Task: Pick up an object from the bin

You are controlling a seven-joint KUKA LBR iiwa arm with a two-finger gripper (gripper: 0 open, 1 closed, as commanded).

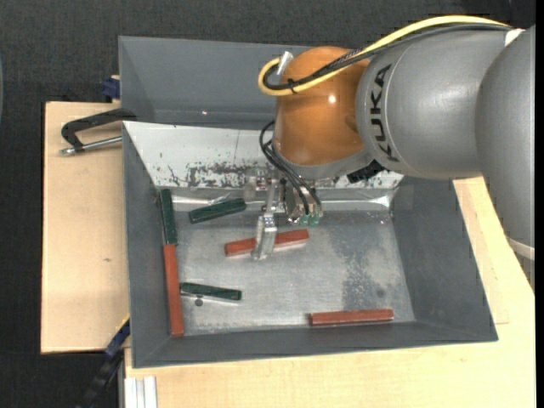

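Red stick (289,239): lies flat at frame centre, on the bin (365,266) floor.
Gripper (267,238): I see it down across that stick; clenched or released, I cannot tell.
Green stick (217,211): just upper left.

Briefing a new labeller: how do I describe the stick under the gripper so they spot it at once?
Look to the middle of the grey metal bin's floor, under the gripper. A flat red-brown stick lies there. Its twins hug walls: the red-brown left-wall stick and the red-brown front-wall stick.
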